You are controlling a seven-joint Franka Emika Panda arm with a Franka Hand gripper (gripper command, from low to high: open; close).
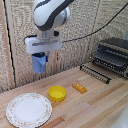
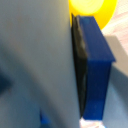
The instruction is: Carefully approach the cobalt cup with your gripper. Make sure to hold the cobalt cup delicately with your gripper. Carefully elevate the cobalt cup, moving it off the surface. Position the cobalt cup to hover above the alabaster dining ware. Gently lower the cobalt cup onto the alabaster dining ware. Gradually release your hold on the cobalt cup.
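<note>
Holding the blue cup (image 1: pixel 39 63) (image 1: pixel 40 64) clamped in our gripper well above the wooden table (image 1: pixel 100 102), we see the white plate (image 1: pixel 28 110) lying below, toward the exterior view's left

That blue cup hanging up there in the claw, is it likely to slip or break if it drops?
The cobalt cup looks rigid and smooth, so it probably could slip; the gripper seems to pinch only its upper part. It appears small, likely light. Held well above the wooden table, a fall might chip it, though its material is unclear.
</note>
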